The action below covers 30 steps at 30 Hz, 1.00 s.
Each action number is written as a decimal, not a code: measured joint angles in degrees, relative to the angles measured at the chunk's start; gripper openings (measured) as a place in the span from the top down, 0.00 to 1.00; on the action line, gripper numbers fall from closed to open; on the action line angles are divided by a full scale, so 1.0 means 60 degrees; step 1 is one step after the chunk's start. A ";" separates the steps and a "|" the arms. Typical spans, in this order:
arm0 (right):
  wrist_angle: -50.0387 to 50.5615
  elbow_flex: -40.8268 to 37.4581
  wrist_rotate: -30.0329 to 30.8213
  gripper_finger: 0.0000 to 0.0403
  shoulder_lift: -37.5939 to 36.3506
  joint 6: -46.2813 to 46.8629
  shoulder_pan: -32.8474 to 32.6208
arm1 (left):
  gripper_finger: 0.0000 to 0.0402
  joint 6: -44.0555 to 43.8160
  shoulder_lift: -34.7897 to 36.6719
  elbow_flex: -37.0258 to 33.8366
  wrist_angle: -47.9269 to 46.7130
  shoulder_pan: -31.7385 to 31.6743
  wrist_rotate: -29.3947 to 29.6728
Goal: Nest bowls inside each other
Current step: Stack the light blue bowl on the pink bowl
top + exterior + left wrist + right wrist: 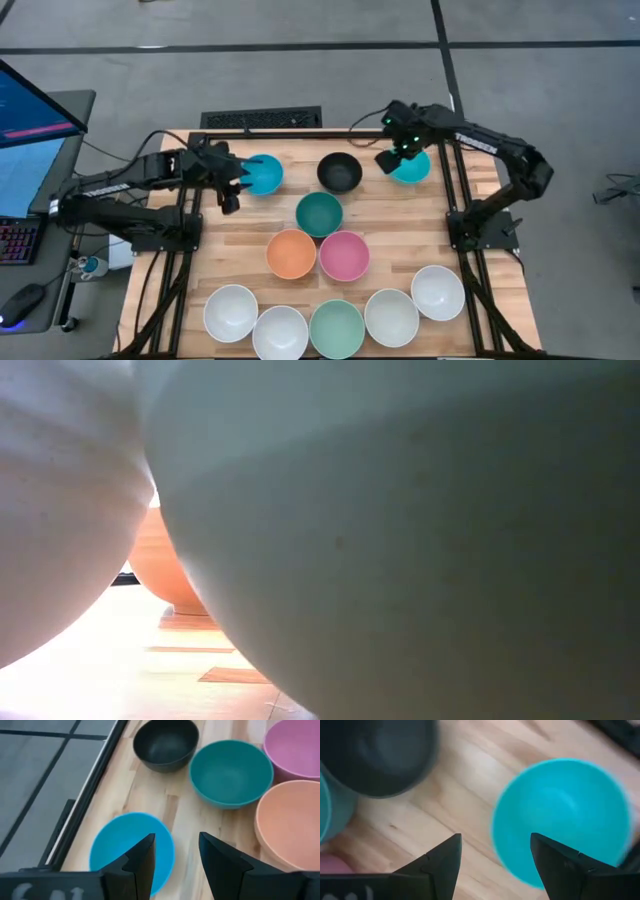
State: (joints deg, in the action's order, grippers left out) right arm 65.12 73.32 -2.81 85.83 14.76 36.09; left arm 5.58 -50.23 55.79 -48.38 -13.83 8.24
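The bowls look light, stiff and slippery (thin plastic); a rim pinch suits. The left tool (pixel 232 193) gapes by the blue bowl (pixel 263 173), the right tool (pixel 397 152) gapes over the turquoise bowl (pixel 412 166).

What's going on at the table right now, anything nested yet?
Nothing is nested yet; every bowl sits alone on the table. The left end effector hovers open at the blue bowl, and the right end effector hovers open at the turquoise bowl. Neither holds anything. The black bowl, dark green bowl, orange bowl and pink bowl sit between them.
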 joint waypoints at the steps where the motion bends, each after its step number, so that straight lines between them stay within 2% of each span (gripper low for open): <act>1: -0.0037 0.0000 -0.0024 0.35 0.0114 0.0090 -0.0147 | 0.64 0.0004 0.0007 0.0000 0.0000 -0.0078 0.0000; 7: -0.0079 0.0000 -0.0019 0.35 0.0753 0.0465 -0.0713 | 0.64 0.0420 0.0002 0.0000 -0.0001 -0.0374 0.0004; 13: -0.0145 -0.0065 0.0274 0.35 0.1045 0.0472 -0.0309 | 0.64 0.0758 0.0002 0.0000 0.0003 -0.0487 -0.0065; 19: -0.0686 -0.1257 -0.0336 0.35 0.0839 0.0707 0.0317 | 0.64 0.0882 0.0002 0.0000 0.0003 -0.0487 0.0003; 30: -0.1369 -0.2283 -0.0493 0.35 0.0264 0.1364 -0.0272 | 0.64 0.1246 0.0002 -0.0004 0.0067 -0.0580 0.0311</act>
State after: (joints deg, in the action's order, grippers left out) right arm 56.91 59.62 -5.77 87.41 22.94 34.46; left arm 13.06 -50.22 55.77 -47.97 -17.31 10.11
